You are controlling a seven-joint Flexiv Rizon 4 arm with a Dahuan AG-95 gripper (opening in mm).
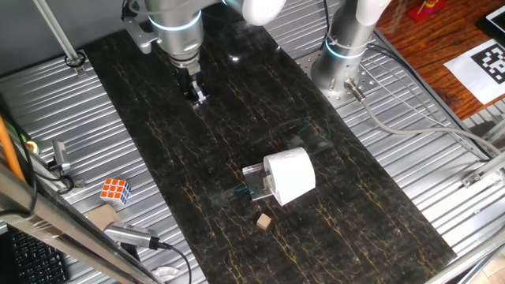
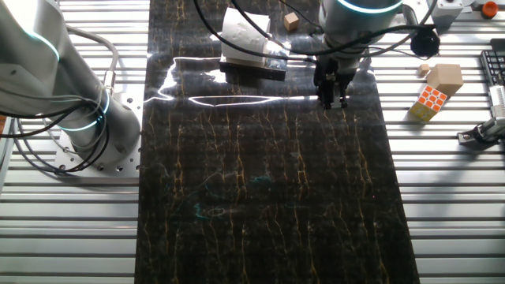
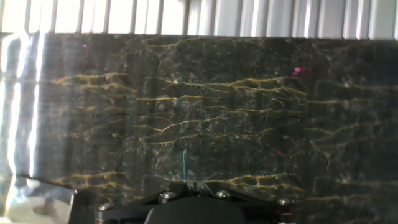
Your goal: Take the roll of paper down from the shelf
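The plain white, soft roll of tissue paper (image 1: 290, 175) sits on the small clear-plastic shelf (image 1: 256, 182), well apart from my two-finger gripper (image 1: 197, 96), whose fingers look pressed together. I judge the roll light and crushable, best pinched gently across its curved sides. The shelf's transparent legs are hard to make out; the hand view shows mostly the dark marbled tabletop (image 3: 217, 106).

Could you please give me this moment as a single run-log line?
end effector: above dark marbled tabletop, holding nothing | white tissue paper roll: on clear plastic shelf | phase: roll not yet grasped
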